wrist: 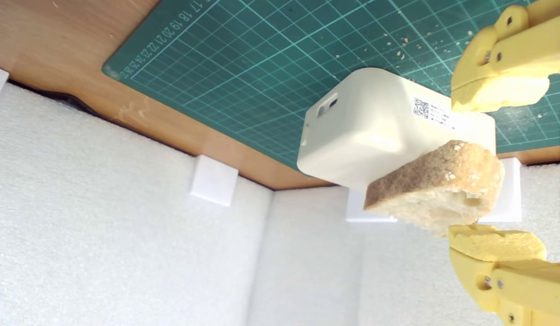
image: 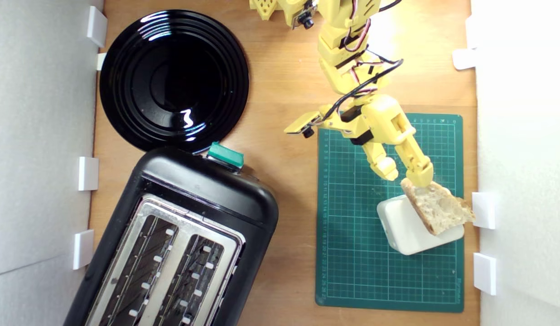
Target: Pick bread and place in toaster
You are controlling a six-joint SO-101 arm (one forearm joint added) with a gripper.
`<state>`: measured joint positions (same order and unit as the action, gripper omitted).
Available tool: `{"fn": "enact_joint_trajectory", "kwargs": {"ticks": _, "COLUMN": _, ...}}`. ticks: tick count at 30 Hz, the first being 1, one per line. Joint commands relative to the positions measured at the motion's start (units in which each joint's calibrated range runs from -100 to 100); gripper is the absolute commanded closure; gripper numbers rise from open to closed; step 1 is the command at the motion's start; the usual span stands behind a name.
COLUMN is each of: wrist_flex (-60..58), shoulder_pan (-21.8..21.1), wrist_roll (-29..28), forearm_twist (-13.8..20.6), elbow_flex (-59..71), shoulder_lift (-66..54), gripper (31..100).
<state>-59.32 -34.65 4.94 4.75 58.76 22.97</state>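
None of the transfer done: bread propped on white box. Claw spread wide, straddling one end (nothing clamped). Remaining: grasp, lift, insertion into toaster.

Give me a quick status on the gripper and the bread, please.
Gripper open, one finger at the bread's edge. Bread unlifted, leaning on the white box. Toaster slots empty, path over clear.
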Motion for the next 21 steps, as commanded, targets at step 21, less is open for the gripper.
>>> {"fn": "enact_joint_trajectory", "kwargs": {"ticks": 21, "wrist_flex": -1.94, "shoulder_pan": -2.58, "wrist_roll": 0.42, "forearm_twist": -0.13, "elbow_flex": -7.42, "shoulder_lift": 3.4, "gripper": 44.2}}
